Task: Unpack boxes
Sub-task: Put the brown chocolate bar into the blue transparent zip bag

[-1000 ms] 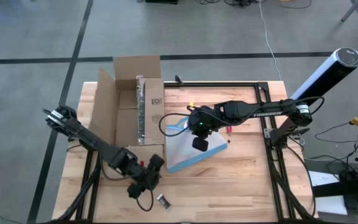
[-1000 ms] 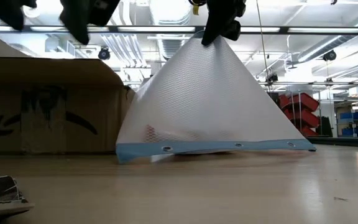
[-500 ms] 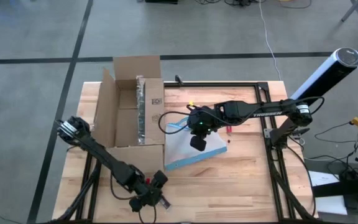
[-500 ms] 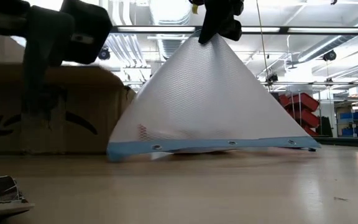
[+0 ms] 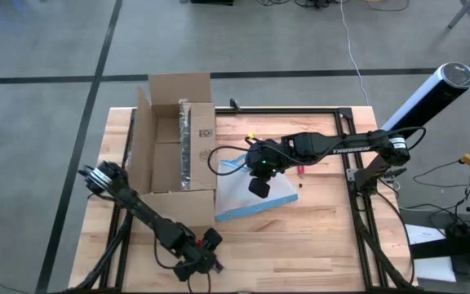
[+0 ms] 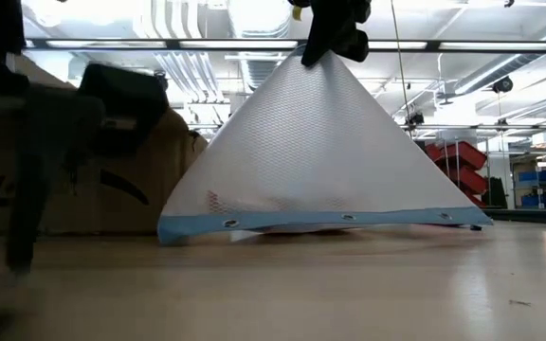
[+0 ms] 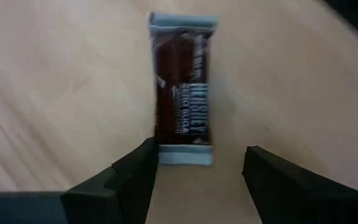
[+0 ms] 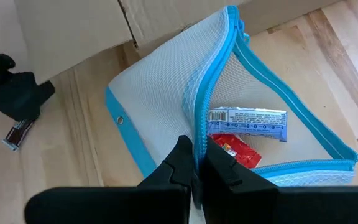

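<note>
The open box [image 5: 174, 135] stands at the upper left of the desk [image 5: 317, 224]. The right tool [image 8: 194, 163] pinches the mesh pouch [image 8: 166, 102] up by its rim. The left tool [image 7: 194, 163], at the bottom of the high view, is open around a Hershey's bar [image 7: 182, 96]. Next, it likely closes and lifts.

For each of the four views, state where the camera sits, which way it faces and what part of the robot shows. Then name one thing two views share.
High: overhead, straight down; both arms, box.
Low: table height, level; pouch pinched by right hand.
Left wrist: open left hand over candy bar.
Right wrist: fingers shut on pouch.
Shared: the pouch, in the low and right wrist views.
</note>
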Controlling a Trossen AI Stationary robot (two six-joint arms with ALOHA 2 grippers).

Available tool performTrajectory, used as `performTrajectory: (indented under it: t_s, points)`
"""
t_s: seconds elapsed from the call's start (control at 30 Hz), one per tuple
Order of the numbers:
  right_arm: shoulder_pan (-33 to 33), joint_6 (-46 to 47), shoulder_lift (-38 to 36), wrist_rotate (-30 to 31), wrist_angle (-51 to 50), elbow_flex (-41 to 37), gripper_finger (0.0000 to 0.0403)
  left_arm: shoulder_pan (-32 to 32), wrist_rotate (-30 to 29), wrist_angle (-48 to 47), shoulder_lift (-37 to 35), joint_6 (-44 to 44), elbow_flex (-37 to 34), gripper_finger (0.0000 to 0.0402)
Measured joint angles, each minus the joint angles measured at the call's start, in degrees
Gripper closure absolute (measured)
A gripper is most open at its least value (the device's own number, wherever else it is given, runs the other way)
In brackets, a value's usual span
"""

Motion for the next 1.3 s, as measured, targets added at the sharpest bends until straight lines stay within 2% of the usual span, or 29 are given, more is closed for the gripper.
performTrajectory:
  t_s: [0.23,0.73,0.9,1.0,1.1,1.3]
  points:
    - [0.0,0.1,0.0,0.2,0.8,0.0,0.0403,0.0,-0.7,0.8,1.2,-3.7,0.2,0.0231]
    - [0.0,0.0,0.0,0.4,1.1,0.0,0.0403,0.1,-1.3,4.5,1.4,-7.2,0.0,0.0370]
    - [0.0,0.0,0.0,0.5,1.1,0.0,0.0403,0.4,-1.5,4.3,1.4,-9.4,0.0,0.0393]
    - [0.0,0.0,0.0,0.5,1.1,0.0,0.0403,0.6,-2.3,3.4,1.4,-11.2,0.1,0.0392]
    - [0.0,0.0,0.0,0.5,1.1,0.0,0.0403,0.7,-2.7,1.6,1.0,-11.9,0.1,0.0372]
    - [0.0,-0.2,0.0,0.4,1.1,0.0,0.0403,0.8,-2.7,-0.7,-1.5,-11.9,-0.1,0.0292]
